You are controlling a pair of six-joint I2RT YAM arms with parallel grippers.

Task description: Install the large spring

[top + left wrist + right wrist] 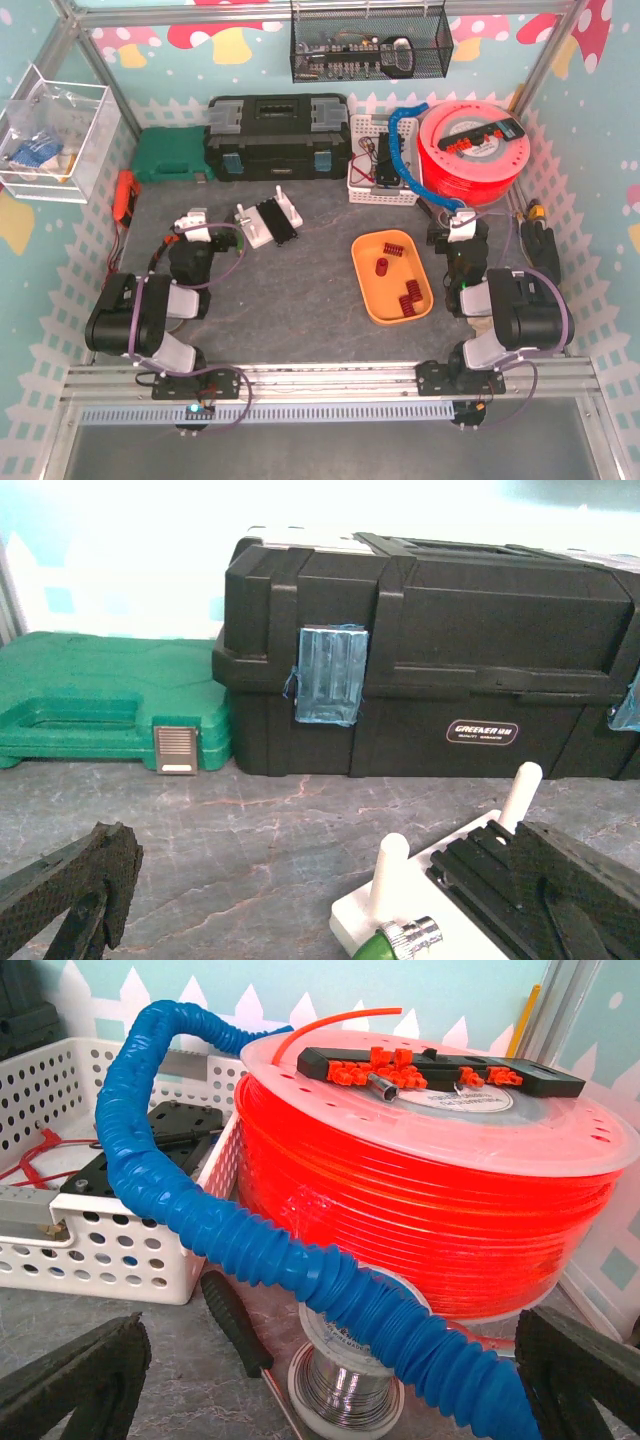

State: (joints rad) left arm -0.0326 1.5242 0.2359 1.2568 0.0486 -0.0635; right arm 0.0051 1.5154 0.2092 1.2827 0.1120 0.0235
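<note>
Left gripper [192, 226] has its jaws spread wide with nothing between them. Its wrist view looks low across the grey table [300, 310] toward the black toolbox [430, 650] and the green case [100, 705] just beside it.

Fixture [392, 875]: white base with two upright white posts and a black block on it. It sits near the left gripper, just to its right.

Right gripper [462, 226] is also spread wide and holds nothing. Both fingers [75, 1380] sit at the bottom corners of its wrist view. Ahead of it are the orange filament spool [440, 1190], a blue corrugated hose [270, 1250] draped from the white basket [120, 1250] across the spool's front, and a small reel of silver wire [345, 1385] under the hose.

Red springs [393, 247] lie loose in the orange tray [372, 296], which is on the table between the arms and nearer the right one. There are several pieces, and I cannot tell which is the large one. The tray is well apart from the fixture, and neither gripper touches it.
</note>
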